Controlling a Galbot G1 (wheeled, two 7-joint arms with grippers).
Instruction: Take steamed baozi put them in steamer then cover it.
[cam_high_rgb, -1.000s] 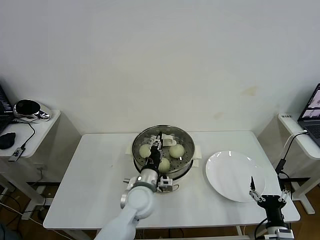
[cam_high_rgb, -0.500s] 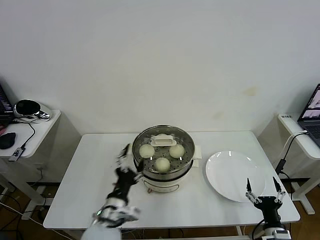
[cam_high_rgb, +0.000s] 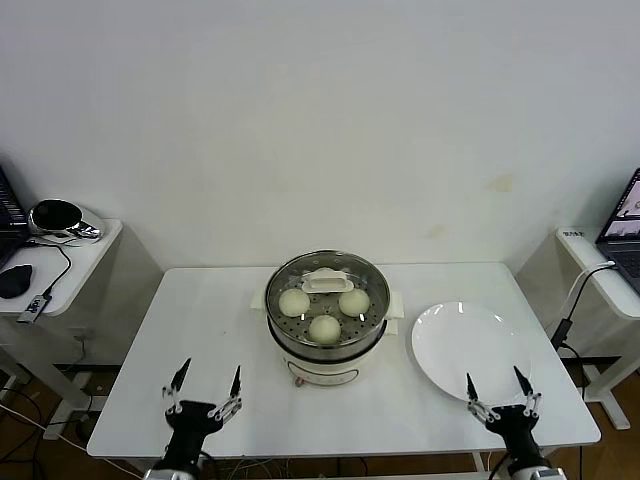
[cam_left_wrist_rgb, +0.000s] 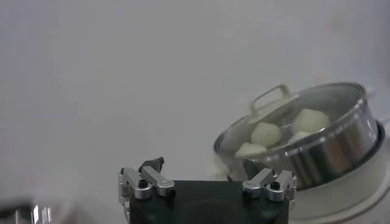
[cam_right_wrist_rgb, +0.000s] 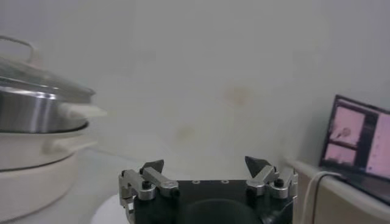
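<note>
The steamer (cam_high_rgb: 325, 355) stands at the table's middle, a steel pot on a cream-white base. Three baozi (cam_high_rgb: 323, 327) show inside it through the clear glass cover (cam_high_rgb: 322, 282), which rests on the pot with its white handle at the far side. The left wrist view shows the covered steamer (cam_left_wrist_rgb: 317, 155) with baozi (cam_left_wrist_rgb: 266, 133) under the cover (cam_left_wrist_rgb: 286, 106). My left gripper (cam_high_rgb: 203, 389) is open and empty at the table's front left edge. My right gripper (cam_high_rgb: 500, 389) is open and empty at the front right, by the plate's near rim.
An empty flat white plate (cam_high_rgb: 470, 351) lies right of the steamer. A side table at the left holds a mouse and a shiny object (cam_high_rgb: 55, 216). A laptop (cam_high_rgb: 625, 230) sits on a shelf at the right, with a cable (cam_high_rgb: 575, 300) hanging down.
My left arm has let go of the cover on the steamer and drawn back to the table's front left edge. My right gripper has shifted slightly left along the front edge.
</note>
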